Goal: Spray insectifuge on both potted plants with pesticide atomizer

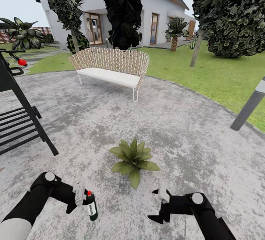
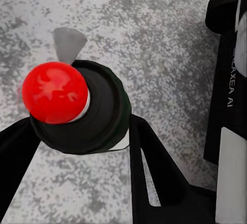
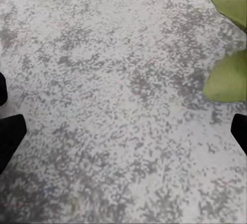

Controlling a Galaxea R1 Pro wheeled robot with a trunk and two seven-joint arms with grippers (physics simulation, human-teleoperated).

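Holding pesticide atomizer (image 1: 91, 206) clenched in left end effector (image 1: 81, 198), right end effector (image 1: 161, 202) released, potted plant (image 1: 133, 161) frame center, spraying apparently not begun.

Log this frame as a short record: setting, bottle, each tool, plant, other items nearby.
setting: round grey stone patio edged by lawn, house behind
pesticide atomizer: upright, red cap, held between the left tool's fingers
left tool: shut on the atomizer
right tool: open, holding nothing
potted plant: one low green rosette on the patio, ahead of both tools
nearby: wicker bench, black rack, grey post
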